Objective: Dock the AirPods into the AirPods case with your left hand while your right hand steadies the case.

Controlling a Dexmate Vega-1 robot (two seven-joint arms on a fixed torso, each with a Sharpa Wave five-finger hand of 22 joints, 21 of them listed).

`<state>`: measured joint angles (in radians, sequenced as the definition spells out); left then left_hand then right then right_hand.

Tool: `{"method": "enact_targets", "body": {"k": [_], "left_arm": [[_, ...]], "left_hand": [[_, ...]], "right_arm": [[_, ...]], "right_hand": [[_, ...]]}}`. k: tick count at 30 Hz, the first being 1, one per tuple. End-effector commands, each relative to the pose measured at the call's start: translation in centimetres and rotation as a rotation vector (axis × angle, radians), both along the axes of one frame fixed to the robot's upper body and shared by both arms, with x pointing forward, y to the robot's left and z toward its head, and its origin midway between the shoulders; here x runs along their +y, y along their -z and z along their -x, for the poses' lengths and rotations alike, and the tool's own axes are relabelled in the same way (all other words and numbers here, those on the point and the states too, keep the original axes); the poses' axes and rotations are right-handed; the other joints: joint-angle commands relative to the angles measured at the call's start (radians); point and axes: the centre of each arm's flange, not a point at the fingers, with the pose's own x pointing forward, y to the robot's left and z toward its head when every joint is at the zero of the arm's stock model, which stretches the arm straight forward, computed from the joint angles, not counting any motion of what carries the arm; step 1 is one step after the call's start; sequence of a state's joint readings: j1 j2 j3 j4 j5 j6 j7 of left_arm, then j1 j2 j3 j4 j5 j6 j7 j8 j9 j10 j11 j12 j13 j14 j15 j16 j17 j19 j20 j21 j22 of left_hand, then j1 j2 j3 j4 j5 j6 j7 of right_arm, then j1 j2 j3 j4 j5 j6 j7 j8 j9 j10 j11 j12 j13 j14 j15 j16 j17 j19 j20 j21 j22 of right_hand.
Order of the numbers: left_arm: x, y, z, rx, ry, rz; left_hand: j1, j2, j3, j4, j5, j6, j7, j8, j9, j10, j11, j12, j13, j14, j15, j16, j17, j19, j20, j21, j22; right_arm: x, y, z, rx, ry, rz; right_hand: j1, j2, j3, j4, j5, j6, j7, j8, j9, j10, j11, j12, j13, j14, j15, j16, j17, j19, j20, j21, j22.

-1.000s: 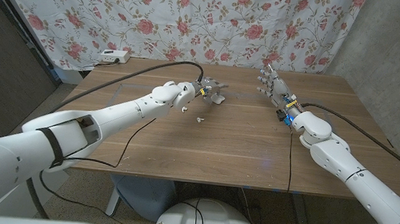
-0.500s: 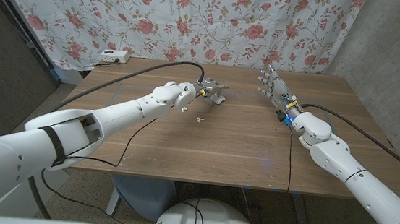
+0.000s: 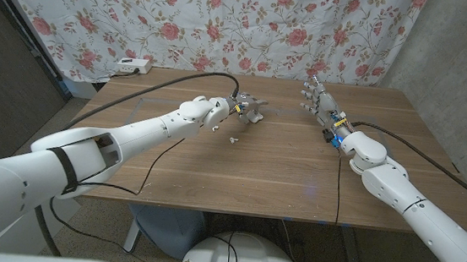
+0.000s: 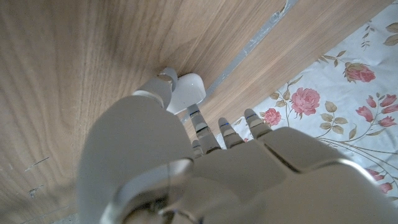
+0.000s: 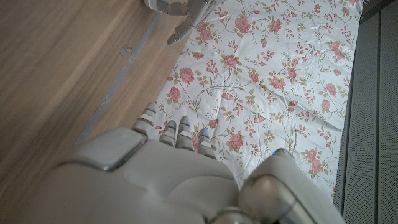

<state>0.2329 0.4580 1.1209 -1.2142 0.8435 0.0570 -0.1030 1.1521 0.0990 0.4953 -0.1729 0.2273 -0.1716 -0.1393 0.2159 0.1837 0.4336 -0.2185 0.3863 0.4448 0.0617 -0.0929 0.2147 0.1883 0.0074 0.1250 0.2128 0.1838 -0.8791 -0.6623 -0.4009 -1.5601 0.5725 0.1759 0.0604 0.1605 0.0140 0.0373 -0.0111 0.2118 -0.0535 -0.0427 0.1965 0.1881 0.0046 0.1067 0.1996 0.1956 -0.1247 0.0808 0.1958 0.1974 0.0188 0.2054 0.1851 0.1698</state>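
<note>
1. The left hand (image 3: 247,108) reaches over the far middle part of the brown wooden table (image 3: 281,169). In the left wrist view its fingers (image 4: 199,121) curl down, and one fingertip touches the small white rounded AirPods case (image 4: 186,92), which stands on the wood just in front of the hand. Whether the hand really holds the case, I cannot tell.
2. Two small white earbuds lie on the table near the left hand, a little closer to the robot than the fingers (they are too small to see how they lie).
3. The right hand (image 3: 319,99) is well apart from the left hand and from the case, on the other side of the table. It is held about level with its fingers apart, pointing toward the cloth, and holds nothing.
4. Behind both hands hangs a white cloth with red roses (image 3: 226,20), and a white power strip (image 3: 130,67) lies at the far left corner of the table.
</note>
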Motion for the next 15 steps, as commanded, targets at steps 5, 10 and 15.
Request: {"method": "enact_targets", "body": {"k": [5,10,15], "left_arm": [[-0.4,0.7,0.2,-0.005,0.028,0.017],[-0.5,1.2,0.5,0.003,0.022,-0.002],[-0.5,1.6,0.7,0.017,0.018,-0.020]], "left_hand": [[0.025,0.014,-0.024,0.008,0.001,0.003,-0.008,0.010,0.004,0.083,0.001,0.064,0.036,0.071,-0.042,0.029,0.019,0.024,-0.009,0.010,0.003],[0.029,0.019,-0.038,0.009,-0.003,0.018,-0.015,0.008,0.004,0.120,0.001,0.100,0.058,0.105,-0.060,0.045,0.031,0.033,-0.015,0.012,0.003],[0.027,0.020,-0.049,0.011,-0.005,0.023,-0.019,0.005,0.004,0.135,0.001,0.119,0.071,0.119,-0.067,0.054,0.039,0.036,-0.016,0.012,0.004]], "right_arm": [[-0.1,-0.1,0.2,-0.004,0.001,0.000],[-0.1,-0.1,0.3,-0.007,-0.001,0.000],[-0.1,0.0,0.3,-0.004,-0.006,0.001]], "right_hand": [[0.000,0.007,-0.001,-0.001,-0.004,0.004,0.000,0.006,0.004,-0.003,0.000,0.004,0.002,-0.006,-0.001,0.007,0.003,-0.007,0.004,0.005,0.004],[0.000,0.007,-0.001,-0.001,-0.004,0.004,0.000,0.006,0.004,-0.003,0.000,0.004,0.002,-0.006,-0.001,0.007,0.003,-0.008,0.004,0.005,0.004],[0.000,0.007,-0.001,-0.001,-0.004,0.004,0.000,0.005,0.004,-0.003,0.000,0.004,0.002,-0.006,-0.002,0.007,0.003,-0.008,0.004,0.005,0.004]]}}
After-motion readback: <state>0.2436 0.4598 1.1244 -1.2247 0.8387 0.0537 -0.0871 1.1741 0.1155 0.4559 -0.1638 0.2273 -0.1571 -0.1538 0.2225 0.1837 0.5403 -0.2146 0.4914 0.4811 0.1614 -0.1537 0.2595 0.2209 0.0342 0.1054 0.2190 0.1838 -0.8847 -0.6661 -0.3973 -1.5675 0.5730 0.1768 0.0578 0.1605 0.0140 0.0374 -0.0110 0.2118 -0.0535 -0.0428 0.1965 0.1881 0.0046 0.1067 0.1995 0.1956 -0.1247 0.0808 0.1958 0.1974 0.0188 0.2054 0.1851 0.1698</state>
